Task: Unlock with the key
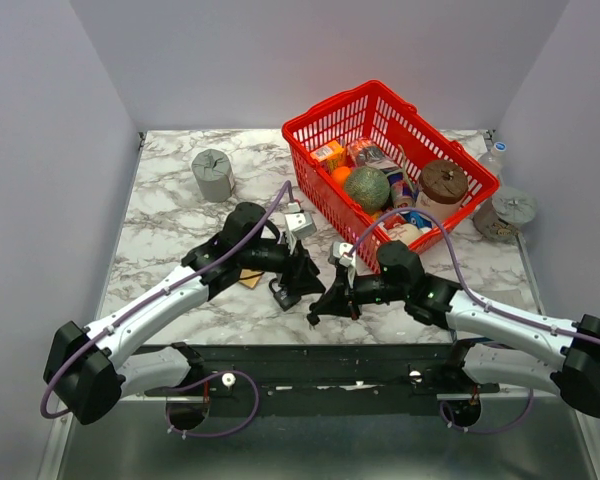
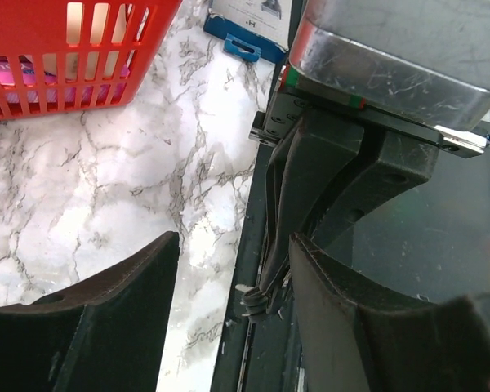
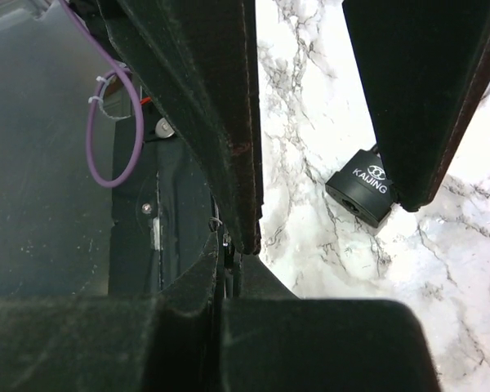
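Not unlocked yet: left gripper point(image 2: 233, 245) spread beside black padlock point(image 3: 361, 192), not gripping; right gripper point(image 3: 231, 265) pressed together just right, key not discernible

Overhead view, two wrist close-ups
Top camera looked down from high behind; wrist cameras sat close above the same table point(image 1: 160, 210), the left also catching the basket point(image 2: 33, 110).
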Controlling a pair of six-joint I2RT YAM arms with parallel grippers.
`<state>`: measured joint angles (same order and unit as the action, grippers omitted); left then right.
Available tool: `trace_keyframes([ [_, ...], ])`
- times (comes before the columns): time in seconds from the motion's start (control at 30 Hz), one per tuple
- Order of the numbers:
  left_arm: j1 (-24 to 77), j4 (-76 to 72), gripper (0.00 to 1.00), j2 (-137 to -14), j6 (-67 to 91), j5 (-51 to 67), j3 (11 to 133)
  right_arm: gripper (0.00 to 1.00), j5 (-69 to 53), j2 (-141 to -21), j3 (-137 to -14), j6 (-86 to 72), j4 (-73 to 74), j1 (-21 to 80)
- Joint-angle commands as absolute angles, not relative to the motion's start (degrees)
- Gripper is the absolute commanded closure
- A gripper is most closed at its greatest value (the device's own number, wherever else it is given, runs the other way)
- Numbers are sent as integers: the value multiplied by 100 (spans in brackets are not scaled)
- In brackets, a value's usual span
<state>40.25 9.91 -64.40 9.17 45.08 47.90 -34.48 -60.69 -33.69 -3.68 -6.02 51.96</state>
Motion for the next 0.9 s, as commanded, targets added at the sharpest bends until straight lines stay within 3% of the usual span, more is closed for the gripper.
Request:
trace_keyframes([
  [0.0,4104,897,35,-6399,791,4465,4711,99,-3656,-6161,-3595,-483,-519,5107],
  [0.07,4113,800,34,-6302,861,4395,4676,99,-3691,-6222,-3586,-483,-510,5098],
  [0.17,4113,493,22,-6162,1019,4315,4562,99,-3744,-6275,-3595,-492,-510,5080],
  [0.3,4140,404,22,-6144,1063,4456,4509,99,-3840,-6337,-3621,-483,-518,5054],
  [0.73,4342,861,49,-6381,888,4298,4526,99,-3885,-6223,-3595,-536,-519,4957],
  [0.87,4394,984,51,-6477,818,4219,4553,99,-3885,-6196,-3595,-545,-527,4948],
])
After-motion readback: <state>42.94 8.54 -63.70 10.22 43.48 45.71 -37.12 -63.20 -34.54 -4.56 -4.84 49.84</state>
